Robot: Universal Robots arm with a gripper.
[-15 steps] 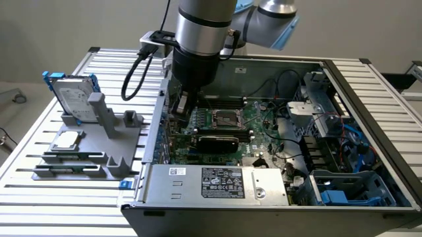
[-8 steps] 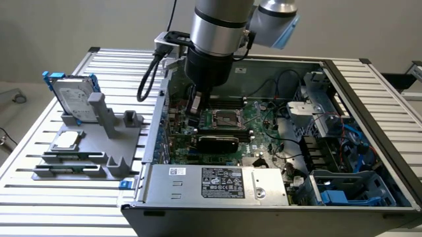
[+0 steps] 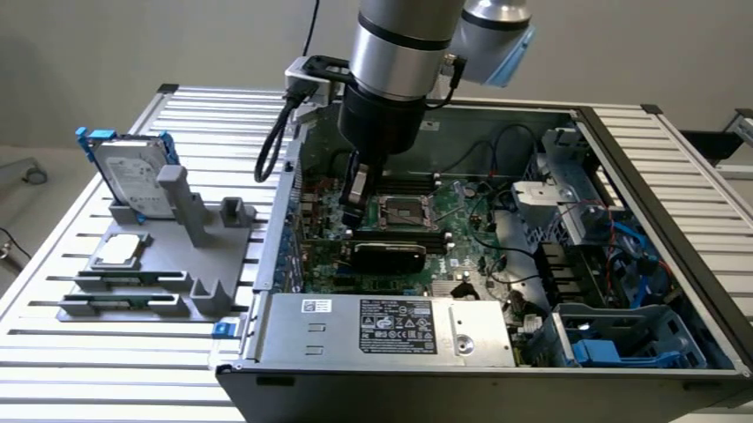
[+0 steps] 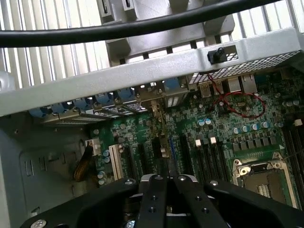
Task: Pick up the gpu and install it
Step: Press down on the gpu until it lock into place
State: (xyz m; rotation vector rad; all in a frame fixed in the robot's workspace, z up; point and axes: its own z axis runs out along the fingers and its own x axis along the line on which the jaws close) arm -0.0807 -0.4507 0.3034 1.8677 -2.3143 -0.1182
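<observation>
The gripper is lowered inside the open computer case, its fingers closed together over the motherboard; whether anything thin is pinched between them cannot be told. The gpu is seen lying across the board just below the CPU socket and near the fingertips, apparently seated or close to seated in a slot.

If the card is only partly home, one end could be left raised. A sideways pull of the closed fingers could drag it against the slot or strike neighbouring components, given how tightly the arm is surrounded.

From the exterior view, the card's black shroud and the parts stand beside the case are given. From the wrist view, the empty expansion slots, the rear ports and the case's rear wall are made plain
</observation>
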